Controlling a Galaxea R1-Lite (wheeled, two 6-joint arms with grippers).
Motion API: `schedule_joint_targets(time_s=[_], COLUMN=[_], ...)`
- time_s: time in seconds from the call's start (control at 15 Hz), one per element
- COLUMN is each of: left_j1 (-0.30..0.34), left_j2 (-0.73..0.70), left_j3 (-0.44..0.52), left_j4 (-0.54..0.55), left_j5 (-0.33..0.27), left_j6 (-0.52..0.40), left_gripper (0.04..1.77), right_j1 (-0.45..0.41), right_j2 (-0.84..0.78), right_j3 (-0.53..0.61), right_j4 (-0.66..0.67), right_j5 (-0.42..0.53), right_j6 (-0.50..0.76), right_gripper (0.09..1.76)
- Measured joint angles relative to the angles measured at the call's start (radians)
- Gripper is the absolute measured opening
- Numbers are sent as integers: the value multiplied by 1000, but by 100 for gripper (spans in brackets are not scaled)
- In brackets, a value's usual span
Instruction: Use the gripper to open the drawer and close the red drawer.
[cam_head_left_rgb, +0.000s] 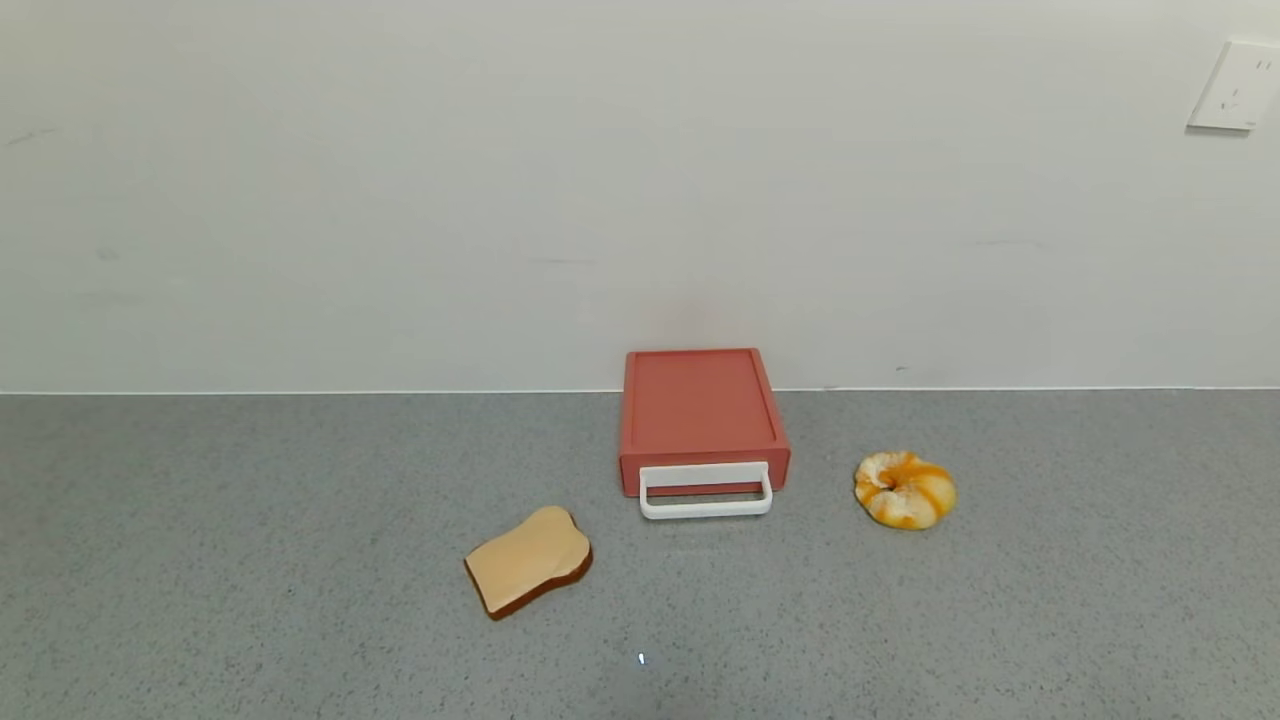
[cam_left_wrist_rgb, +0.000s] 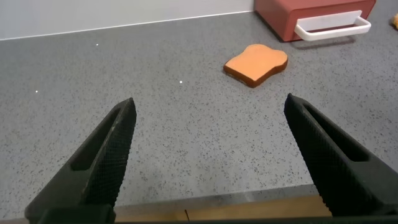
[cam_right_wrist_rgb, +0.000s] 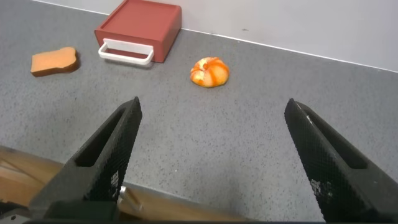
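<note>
The brick-red drawer (cam_head_left_rgb: 703, 415) stands against the wall at the back middle of the grey counter, its tray pushed in and its white loop handle (cam_head_left_rgb: 705, 493) facing me. It also shows in the left wrist view (cam_left_wrist_rgb: 311, 14) and the right wrist view (cam_right_wrist_rgb: 140, 29). Neither arm shows in the head view. My left gripper (cam_left_wrist_rgb: 208, 109) is open and empty over the counter's front edge, far from the drawer. My right gripper (cam_right_wrist_rgb: 214, 112) is open and empty, also near the front edge.
A slice of bread (cam_head_left_rgb: 530, 560) lies left of and nearer than the drawer. A round orange-and-white bun (cam_head_left_rgb: 905, 488) lies to the drawer's right. A white wall socket (cam_head_left_rgb: 1238, 85) is at upper right. The counter's wooden front edge (cam_left_wrist_rgb: 224, 211) shows below the left gripper.
</note>
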Motion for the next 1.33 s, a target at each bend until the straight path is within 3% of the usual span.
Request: schedule_joint_targets(time_s=[0.33,0.53,0.93,1.2,1.33], left_j1=[0,0,0,0,0], left_j2=[0,0,0,0,0], left_j3=[0,0,0,0,0], left_j4=[0,0,-2,-1,-1], left_j5=[0,0,0,0,0], left_j6=[0,-1,-4,-4,-4], left_gripper=[172,172,172,172,172], right_j1=[16,18,18,18,18], right_j2=[-209,-310,-352,-353,-353], right_j3=[133,218,527,645,689], right_j4=[11,-18,-456,-497,-457], right_j5=[-6,-144,-256,-257,-249], right_j6=[1,0,7,4,17], right_gripper=[170,170,170,170,170])
